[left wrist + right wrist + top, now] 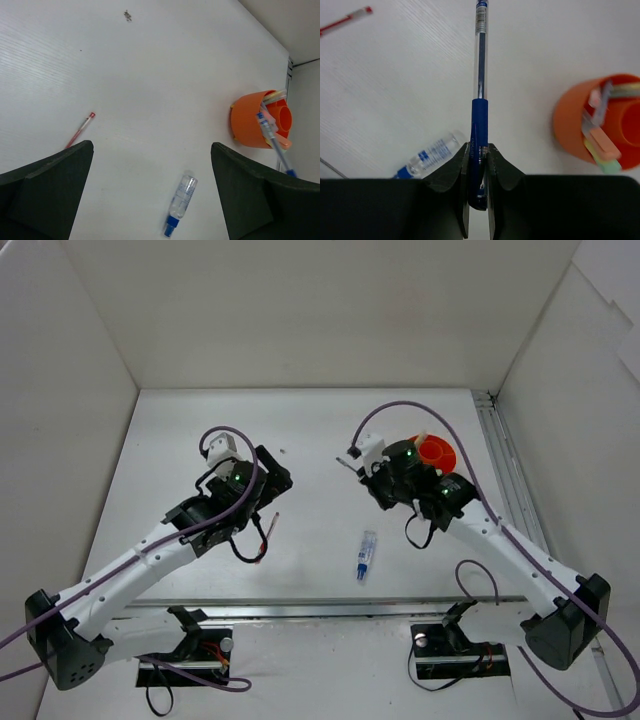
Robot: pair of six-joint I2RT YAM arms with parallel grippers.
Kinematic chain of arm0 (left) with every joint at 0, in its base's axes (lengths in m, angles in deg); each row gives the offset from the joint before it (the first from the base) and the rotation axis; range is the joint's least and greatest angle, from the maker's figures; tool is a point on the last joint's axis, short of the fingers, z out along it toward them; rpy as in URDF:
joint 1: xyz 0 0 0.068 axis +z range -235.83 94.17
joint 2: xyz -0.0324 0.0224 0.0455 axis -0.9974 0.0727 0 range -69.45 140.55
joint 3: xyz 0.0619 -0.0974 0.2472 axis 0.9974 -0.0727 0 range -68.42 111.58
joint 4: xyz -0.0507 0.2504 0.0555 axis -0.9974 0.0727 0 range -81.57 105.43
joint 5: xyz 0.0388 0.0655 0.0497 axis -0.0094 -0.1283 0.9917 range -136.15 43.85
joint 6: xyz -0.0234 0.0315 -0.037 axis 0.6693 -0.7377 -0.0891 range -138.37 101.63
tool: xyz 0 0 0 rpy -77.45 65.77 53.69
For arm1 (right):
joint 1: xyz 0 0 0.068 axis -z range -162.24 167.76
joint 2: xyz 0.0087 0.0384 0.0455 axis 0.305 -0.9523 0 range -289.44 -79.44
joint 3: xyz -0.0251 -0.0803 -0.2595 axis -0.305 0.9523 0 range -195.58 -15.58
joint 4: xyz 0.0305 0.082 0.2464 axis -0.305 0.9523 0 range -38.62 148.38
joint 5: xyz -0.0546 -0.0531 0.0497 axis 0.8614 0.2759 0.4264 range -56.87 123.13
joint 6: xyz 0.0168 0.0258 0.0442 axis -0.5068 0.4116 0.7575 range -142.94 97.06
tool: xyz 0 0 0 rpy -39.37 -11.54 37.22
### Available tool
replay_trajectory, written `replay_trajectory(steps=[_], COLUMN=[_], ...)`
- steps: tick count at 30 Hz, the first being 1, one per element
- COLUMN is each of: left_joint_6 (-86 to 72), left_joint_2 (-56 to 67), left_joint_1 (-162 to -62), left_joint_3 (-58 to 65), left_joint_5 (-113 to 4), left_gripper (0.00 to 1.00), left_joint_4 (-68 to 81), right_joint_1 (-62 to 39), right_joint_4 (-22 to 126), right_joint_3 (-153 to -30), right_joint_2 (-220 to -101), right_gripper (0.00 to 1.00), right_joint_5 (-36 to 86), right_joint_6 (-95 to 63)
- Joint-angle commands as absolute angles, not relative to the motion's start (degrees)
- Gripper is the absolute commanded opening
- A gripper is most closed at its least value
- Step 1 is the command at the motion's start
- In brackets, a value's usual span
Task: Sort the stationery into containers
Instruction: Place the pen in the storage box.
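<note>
Step – delivery | right fingers (451,181) pinch clear blue-gripped plastic pen (480,112) | round orange plastic cup (572,125) lies to their right – next: swing over, release | left fingers (47,192) wide apart, empty

From above, the right arm (505,540) hid part of the orange cup (438,451) from me — and the right wrist view cut off the red pen (347,19).

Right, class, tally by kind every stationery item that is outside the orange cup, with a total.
red pen: 1, lying loose
blue pen: 1, clamped in the right gripper
blue-capped clear tube: 1, lying loose
Total: 3
</note>
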State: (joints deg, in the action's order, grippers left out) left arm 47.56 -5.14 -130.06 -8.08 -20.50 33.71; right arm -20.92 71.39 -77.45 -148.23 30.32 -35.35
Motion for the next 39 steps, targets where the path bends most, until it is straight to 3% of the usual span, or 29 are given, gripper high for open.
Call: replay_trajectory(steps=[1, 13, 27, 39], left_joint_6=[41.9, 26.6, 21.5, 17.4], left_joint_2=[-9.5, -4.3, -1.0, 1.4], left_joint_1=[-129.0, -127.3, -123.1, -116.1], left_joint_3=[-7.1, -8.5, -13.2, -14.5], left_joint_5=[-15.1, -18.0, -27.4, -37.5], left_gripper=[1.00, 1.00, 1.00, 1.00], left_joint_4=[37.5, 41.7, 34.6, 30.5], right_joint_1=[-15.6, 1.8, 8.6, 8.8], right_joint_4=[86.3, 125.3, 128.2, 129.2], right_joint_3=[-87.6, -118.0, -130.8, -136.4], right_joint_2=[-149.7, -169.3, -183.5, -190.4], right_gripper=[0.00, 0.00, 0.00, 0.00], right_joint_5=[35.2, 45.9, 50.4, 45.0], right_joint_6=[-37.1, -49.8, -59.8, -63.8])
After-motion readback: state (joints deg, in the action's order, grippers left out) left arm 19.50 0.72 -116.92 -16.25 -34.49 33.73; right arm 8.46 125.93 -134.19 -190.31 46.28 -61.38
